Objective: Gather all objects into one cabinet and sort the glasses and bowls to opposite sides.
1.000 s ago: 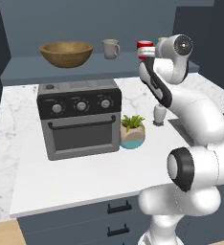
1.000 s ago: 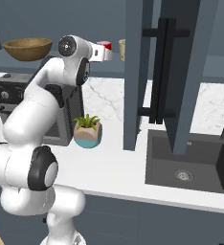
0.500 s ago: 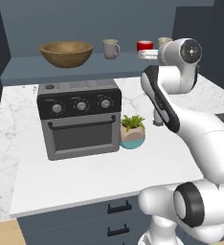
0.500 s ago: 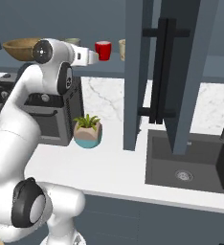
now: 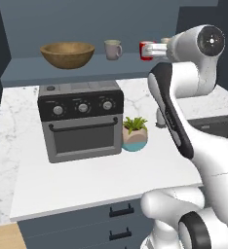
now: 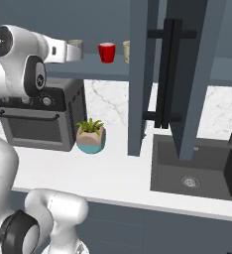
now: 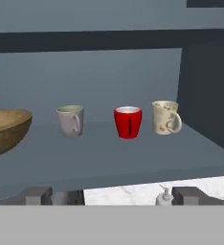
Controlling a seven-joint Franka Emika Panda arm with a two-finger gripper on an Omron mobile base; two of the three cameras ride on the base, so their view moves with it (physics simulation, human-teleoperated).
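Four things stand in a row on the open cabinet's shelf (image 7: 133,160): the wide wooden bowl (image 7: 4,130) at the left, a greyish-pink mug (image 7: 71,120), the small red cup (image 7: 128,122) and a beige mug (image 7: 165,117) at the right. My gripper (image 7: 114,196) is open, level with the shelf's front edge and a short way back from the red cup, with nothing between its fingers. From the left base view the gripper (image 5: 154,49) partly covers the red cup (image 5: 145,50), and the bowl (image 5: 67,53) and greyish-pink mug (image 5: 113,49) lie to its left.
A black toaster oven (image 5: 79,119) and a teal-and-pink plant pot (image 5: 135,137) stand on the marble counter under the shelf. An open cabinet door (image 6: 143,74) with a black handle hangs right of the cups, above the dark sink (image 6: 192,168). A soap dispenser (image 7: 165,196) stands by the wall.
My gripper has drawn back from the red cup, which stays upright on the shelf between the two mugs. The arm's upper part has swung away from the shelf.
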